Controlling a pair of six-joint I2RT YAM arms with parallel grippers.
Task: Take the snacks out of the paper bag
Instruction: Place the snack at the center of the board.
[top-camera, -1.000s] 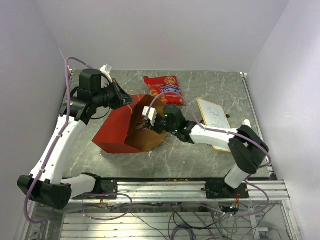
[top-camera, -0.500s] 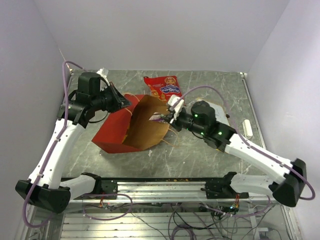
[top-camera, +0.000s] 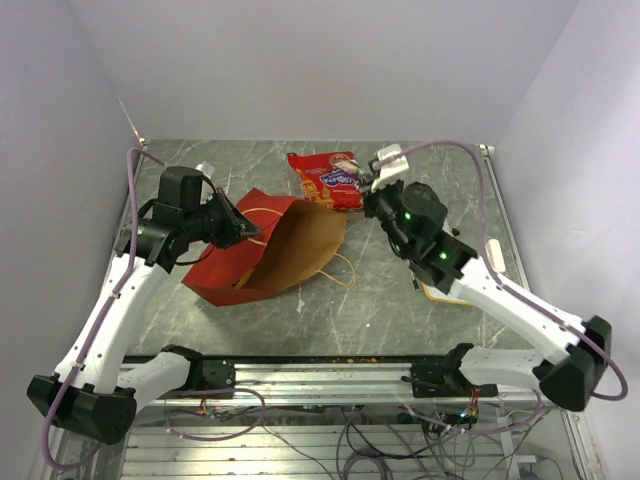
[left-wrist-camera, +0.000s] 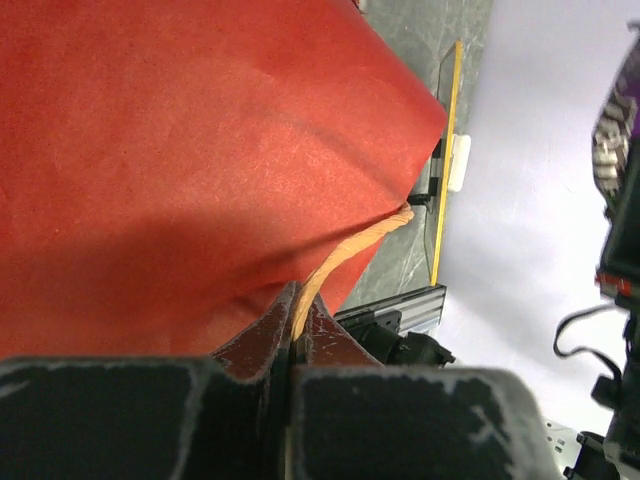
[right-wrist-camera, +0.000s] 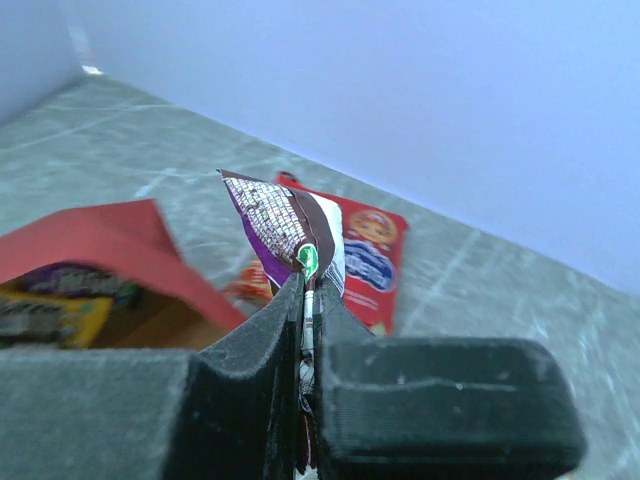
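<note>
Red crinkly packet is out at 12 o'clock. My right gripper pinches a purple wrapper, left gripper clamps the red paper bag, yellow packet inside.

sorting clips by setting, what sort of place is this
Most likely a robotics lab test cell, not a home or shop: plain pale walls box in a grey marbled table, two robot arms are bolted to an aluminium rail at its near edge, and loose cables hang below.
</note>
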